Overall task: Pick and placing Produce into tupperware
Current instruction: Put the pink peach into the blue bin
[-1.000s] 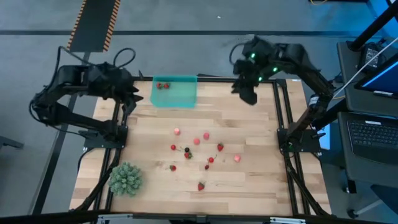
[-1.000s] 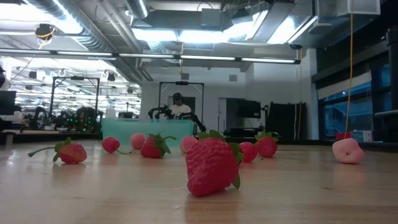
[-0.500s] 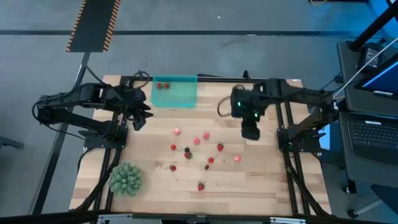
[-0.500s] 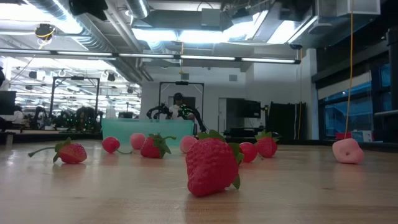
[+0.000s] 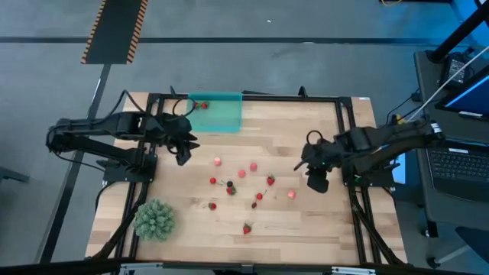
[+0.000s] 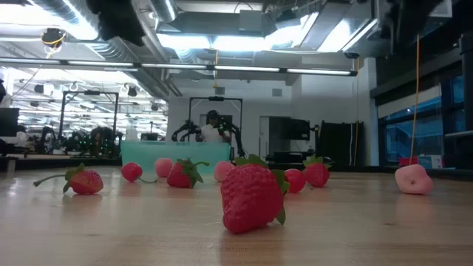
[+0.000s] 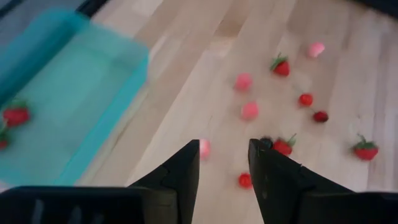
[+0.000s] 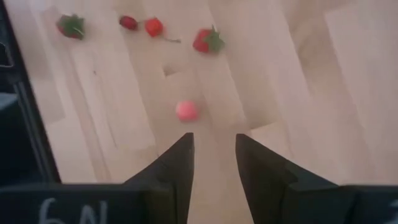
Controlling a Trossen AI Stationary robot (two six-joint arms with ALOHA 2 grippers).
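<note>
We see the strawberries [image 5: 244, 183] scattered mid-frame on the worktop [image 5: 306, 221], two already in the tupperware [image 5: 218, 114] at upper centre. Both grippers, left [image 5: 183, 149] and right [image 5: 317, 179], hover empty, fingers parted.

In the left wrist view the teal tupperware [image 7: 68, 106] is blurred and cut off at the picture's edge, and the fruits [image 7: 15, 116] inside it are smeared red shapes. A pink fruit [image 7: 204, 148] is half hidden behind one finger [image 7: 180, 174] of the left end effector. In the low view both arms are cropped at the top, only dark fragments [image 6: 118, 18] showing. The person [image 6: 213, 127] in the far room is too small to make out.
</note>
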